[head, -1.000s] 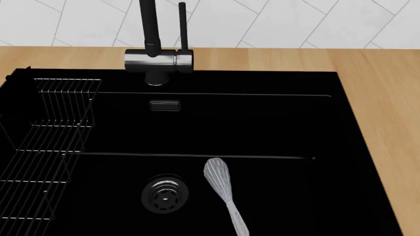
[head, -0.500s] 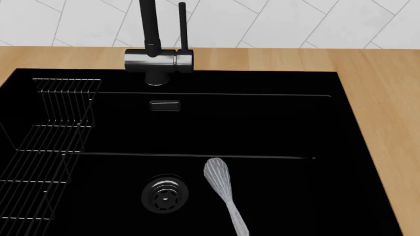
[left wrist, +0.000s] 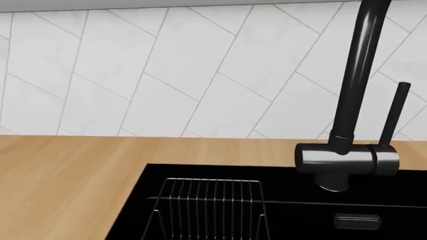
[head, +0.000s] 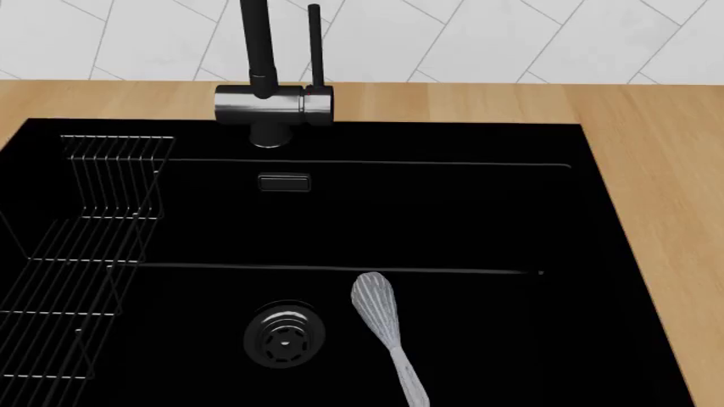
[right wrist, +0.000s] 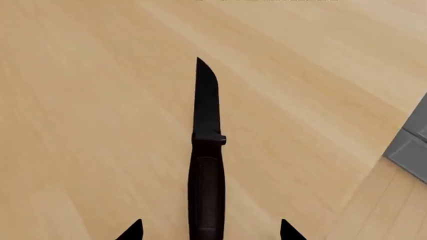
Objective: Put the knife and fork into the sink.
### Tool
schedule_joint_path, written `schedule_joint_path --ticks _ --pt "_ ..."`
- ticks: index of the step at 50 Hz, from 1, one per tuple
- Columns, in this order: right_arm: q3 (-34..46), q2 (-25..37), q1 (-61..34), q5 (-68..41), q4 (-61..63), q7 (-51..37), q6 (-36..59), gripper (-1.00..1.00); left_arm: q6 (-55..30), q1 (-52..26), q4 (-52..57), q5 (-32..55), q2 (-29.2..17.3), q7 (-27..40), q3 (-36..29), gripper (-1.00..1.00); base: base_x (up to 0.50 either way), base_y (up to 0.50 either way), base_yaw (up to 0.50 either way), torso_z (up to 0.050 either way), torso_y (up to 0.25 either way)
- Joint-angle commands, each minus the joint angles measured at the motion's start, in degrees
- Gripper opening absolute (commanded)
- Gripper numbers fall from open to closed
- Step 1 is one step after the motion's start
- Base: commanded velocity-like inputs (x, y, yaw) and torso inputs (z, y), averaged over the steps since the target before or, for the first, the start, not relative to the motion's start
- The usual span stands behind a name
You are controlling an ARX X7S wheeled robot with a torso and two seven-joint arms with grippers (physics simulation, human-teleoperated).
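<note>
The all-black knife [right wrist: 205, 130] lies flat on the wooden counter [right wrist: 80, 100] in the right wrist view, its blade pointing away from the wrist. My right gripper [right wrist: 210, 232] is open; its two black fingertips [right wrist: 133, 231] stand wide on either side of the handle without touching it. The matte-black sink [head: 565, 212] fills the head view, and its far left corner [left wrist: 300, 200] shows in the left wrist view. The fork is out of view. Neither gripper shows in the head view, and the left gripper is in no view.
A silver whisk-like utensil [head: 379, 326] lies in the basin beside the round drain [head: 283, 332]. A wire rack [head: 80, 254] [left wrist: 207, 205] sits along the sink's left side. The black-and-chrome faucet [head: 271, 102] [left wrist: 347, 160] rises at the back. The counter's edge [right wrist: 400, 155] is near the knife.
A small dark shape at the head view's left edge, by the sink's far left corner, has slipped out of view. The utensil in the basin has not moved.
</note>
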State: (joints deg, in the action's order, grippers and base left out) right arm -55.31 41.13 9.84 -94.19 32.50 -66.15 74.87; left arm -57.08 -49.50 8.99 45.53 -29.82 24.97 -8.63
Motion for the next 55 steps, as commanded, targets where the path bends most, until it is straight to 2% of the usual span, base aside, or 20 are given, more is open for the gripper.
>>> schedule_joint_path --ticks 1,8,9,26,35,40,46,49,51,53,55 --pt "0.5 -2.6 0.3 3.8 -1.7 4.3 -1.1 1.0 -0.9 -0.7 -0.6 -1.2 0.8 -0.8 0.1 1.0 0.0 0.0 0.0 0.0 0.0" --pt "-0.6 -3.2 0.8 1.8 -1.6 3.9 -1.7 1.0 -1.3 -0.5 0.1 -0.7 0.6 -0.3 0.5 1.0 0.0 0.0 0.0 0.0 0.0" --pt "-0.7 -3.1 0.9 1.8 -1.4 3.6 -1.7 -1.0 -1.6 -0.6 0.3 -0.5 0.5 -0.2 0.7 1.0 0.0 0.0 0.0 0.0 0.0" --pt "-1.8 1.9 0.2 1.1 2.9 2.1 -2.0 -1.0 -2.9 -0.8 2.2 0.7 0.0 0.9 1.5 1.0 0.0 0.0 0.0 0.0 0.0" --pt "0.8 12.7 -4.3 -7.9 5.9 -4.9 -4.7 -1.0 -2.7 -0.4 2.3 0.9 -0.1 0.9 1.6 1.0 0.0 0.0 0.0 0.0 0.0" --pt "9.9 18.9 -9.5 -11.3 5.9 -6.0 -8.8 -1.0 -2.0 -0.6 1.4 0.4 0.1 0.5 1.0 1.0 0.0 0.0 0.0 0.0 0.0" --pt "27.7 25.4 -20.9 -11.6 6.0 -3.9 -15.2 -1.0 -1.2 -0.7 0.5 -0.1 0.2 -0.1 0.5 1.0 0.0 0.0 0.0 0.0 0.0" --pt "38.3 27.3 -29.7 -11.5 5.4 -3.2 -17.6 -1.0 -1.0 -0.4 0.3 -0.1 0.2 -0.1 0.5 1.0 0.0 0.0 0.0 0.0 0.0" --pt "44.7 27.0 -35.7 -11.2 4.9 -2.4 -17.3 -1.0 -1.0 -0.5 0.2 -0.1 0.2 -0.1 0.5 1.0 0.0 0.0 0.0 0.0 0.0" --pt "53.0 24.4 -44.8 -10.6 3.8 -2.0 -15.1 -1.0 -0.7 -0.4 -0.1 -0.3 0.3 -0.2 0.3 1.0 0.0 0.0 0.0 0.0 0.0" --pt "57.8 21.6 -50.3 -9.7 2.9 -1.3 -12.9 -1.0 -0.6 -0.5 -0.2 -0.3 0.4 -0.3 0.2 1.0 0.0 0.0 0.0 0.0 0.0"
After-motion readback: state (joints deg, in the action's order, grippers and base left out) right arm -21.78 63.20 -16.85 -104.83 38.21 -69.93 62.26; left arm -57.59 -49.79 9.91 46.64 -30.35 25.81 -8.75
